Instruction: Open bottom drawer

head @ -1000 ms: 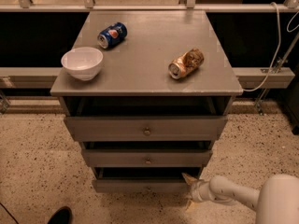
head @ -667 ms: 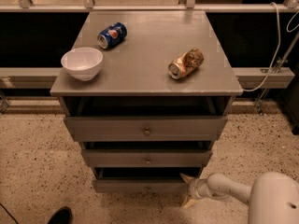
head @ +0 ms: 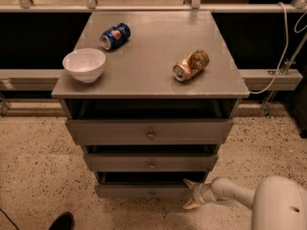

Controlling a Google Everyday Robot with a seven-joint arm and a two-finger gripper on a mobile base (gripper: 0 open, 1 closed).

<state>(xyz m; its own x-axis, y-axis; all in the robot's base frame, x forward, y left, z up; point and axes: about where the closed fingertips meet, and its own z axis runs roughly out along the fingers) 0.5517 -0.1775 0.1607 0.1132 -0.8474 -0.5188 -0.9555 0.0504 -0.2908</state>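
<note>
A grey wooden cabinet (head: 144,85) has three drawers stacked under its top. The bottom drawer (head: 139,190) has the slimmest front, near the floor, with a small round knob (head: 152,193) at its middle. My gripper (head: 188,194) comes in from the lower right on a white arm (head: 230,193). Its two pale fingers are spread apart, one above and one below, right at the right end of the bottom drawer's front. It holds nothing.
On the cabinet top lie a white bowl (head: 84,64), a blue can (head: 114,36) on its side and a crushed brown can (head: 191,65). Speckled floor (head: 33,171) surrounds the cabinet. A dark shoe (head: 61,221) sits at the lower left. A white cable (head: 283,42) hangs at right.
My gripper and arm have slid a little to the left, closer to the right end of the bottom drawer's front. The drawers and the things on top have not moved.
</note>
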